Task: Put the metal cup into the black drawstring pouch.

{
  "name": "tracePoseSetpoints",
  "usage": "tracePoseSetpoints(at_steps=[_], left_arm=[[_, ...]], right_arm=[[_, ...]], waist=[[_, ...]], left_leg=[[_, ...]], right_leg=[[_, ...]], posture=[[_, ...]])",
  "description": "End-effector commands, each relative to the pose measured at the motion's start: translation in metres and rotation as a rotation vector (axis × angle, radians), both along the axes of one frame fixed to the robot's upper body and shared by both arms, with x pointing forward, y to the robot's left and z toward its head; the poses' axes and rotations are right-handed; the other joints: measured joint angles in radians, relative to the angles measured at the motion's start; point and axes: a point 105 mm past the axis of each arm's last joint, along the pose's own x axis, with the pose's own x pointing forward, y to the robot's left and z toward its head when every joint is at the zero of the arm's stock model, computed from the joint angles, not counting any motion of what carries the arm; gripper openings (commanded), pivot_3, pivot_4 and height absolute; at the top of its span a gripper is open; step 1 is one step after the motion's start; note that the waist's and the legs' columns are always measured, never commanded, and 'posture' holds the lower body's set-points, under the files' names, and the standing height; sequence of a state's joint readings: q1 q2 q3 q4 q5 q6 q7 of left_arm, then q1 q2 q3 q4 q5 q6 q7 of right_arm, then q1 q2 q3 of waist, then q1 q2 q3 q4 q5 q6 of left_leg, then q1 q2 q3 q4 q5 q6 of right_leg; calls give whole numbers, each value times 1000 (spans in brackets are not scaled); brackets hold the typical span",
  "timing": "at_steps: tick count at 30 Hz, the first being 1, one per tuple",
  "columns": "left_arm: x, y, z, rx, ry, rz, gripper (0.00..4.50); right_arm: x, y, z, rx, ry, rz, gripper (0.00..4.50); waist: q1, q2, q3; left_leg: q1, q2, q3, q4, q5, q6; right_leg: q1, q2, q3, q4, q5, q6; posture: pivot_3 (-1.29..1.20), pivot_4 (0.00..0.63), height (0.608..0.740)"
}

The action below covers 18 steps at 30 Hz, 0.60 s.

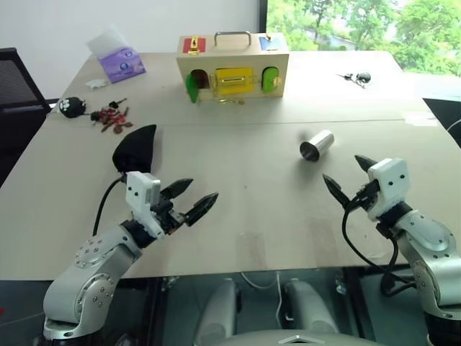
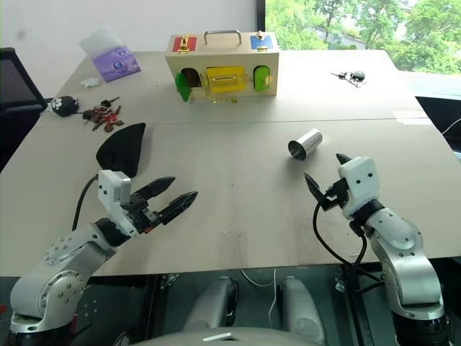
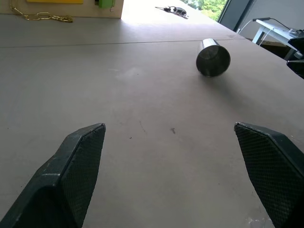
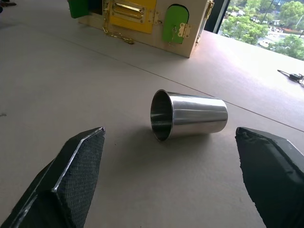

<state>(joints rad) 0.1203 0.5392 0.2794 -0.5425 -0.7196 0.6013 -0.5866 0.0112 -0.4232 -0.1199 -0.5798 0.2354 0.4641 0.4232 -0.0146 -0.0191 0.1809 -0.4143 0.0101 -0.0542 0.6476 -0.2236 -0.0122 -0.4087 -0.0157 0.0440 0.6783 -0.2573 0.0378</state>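
One metal cup [image 1: 317, 145] lies on its side at about 1 o'clock on the surface [image 1: 245, 216], one black drawstring pouch [image 1: 135, 149] at 10, both claws, left [image 1: 189, 199] and right [image 1: 348, 175], wide open, empty.

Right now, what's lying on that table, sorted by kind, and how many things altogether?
Metal cup, on its side: 1
Black drawstring pouch: 1
Wooden latch box: 1
Purple tissue pack: 1
Black round thing with paw marks: 1
Key bunches, reddish and dark: 2
Small white crumpled thing: 1
Total: 8
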Motion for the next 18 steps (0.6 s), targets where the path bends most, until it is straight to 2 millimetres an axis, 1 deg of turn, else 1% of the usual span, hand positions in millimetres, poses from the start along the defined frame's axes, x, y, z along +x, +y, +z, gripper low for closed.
tracePoseSetpoints(at_steps=[1, 2, 4, 7, 9, 11, 13, 16, 18], left_arm=[[1, 1, 16, 6, -78, 18, 4500], [7, 5, 23, -13, -96, 58, 4500], [16, 13, 29, -36, -113, 132, 4500], [19, 22, 36, -68, -112, 202, 4500], [20, 25, 36, -55, -103, 221, 4500], [20, 30, 36, 8, -106, 250, 4500], [23, 40, 38, 98, -121, 327, 4500], [27, 63, 47, 233, -180, 466, 4500], [28, 77, 46, 452, -209, 543, 4500]], right_arm=[[-5, 7, 11, 6, -56, 37, 4463], [-4, 12, 11, 16, -65, 60, 4463], [1, 20, 12, 30, -79, 96, 4463], [1, 39, 25, 40, -127, 213, 4463], [-3, 53, 33, 58, -142, 325, 4463], [-12, 68, 42, 60, -169, 458, 4463], [-22, 79, 48, 57, -184, 572, 4463], [-35, 91, 50, 32, -176, 731, 4463], [-40, 96, 51, 18, -167, 802, 4463]], waist=[[0, 0, 0], [0, 0, 0], [0, 0, 0], [-5, 0, 0], [-6, 0, 0], [-4, 0, 0], [-1, 0, 0], [0, 0, 0], [-1, -1, 0]], left_leg=[[0, 0, 0, 0, 0, 0], [0, 0, 0, 0, 0, 0], [0, 0, 0, 1, 0, 0], [1, 0, 1, 1, 0, 0], [1, 0, 1, 1, 0, 0], [0, 0, 0, 1, 0, 0], [0, 0, -1, 0, 0, 0], [0, 0, -2, 0, 0, 0], [0, 0, -2, 0, 0, 0]], right_leg=[[0, 0, 0, 0, 0, 0], [0, 0, 0, 0, 0, 0], [0, 0, 0, 0, 0, 0], [0, 1, 1, 0, 0, 0], [0, 0, 1, 0, 1, -1], [0, 1, 0, 0, 1, -1], [0, 1, -1, 0, 1, -2], [1, 0, -1, 0, 1, -2], [1, 0, -1, 0, 1, -2]], posture=[[0, 150, 740], [0, 150, 740], [0, 150, 740], [0, 150, 740], [0, 150, 740], [0, 150, 740], [0, 150, 740], [0, 150, 740], [0, 150, 740]])
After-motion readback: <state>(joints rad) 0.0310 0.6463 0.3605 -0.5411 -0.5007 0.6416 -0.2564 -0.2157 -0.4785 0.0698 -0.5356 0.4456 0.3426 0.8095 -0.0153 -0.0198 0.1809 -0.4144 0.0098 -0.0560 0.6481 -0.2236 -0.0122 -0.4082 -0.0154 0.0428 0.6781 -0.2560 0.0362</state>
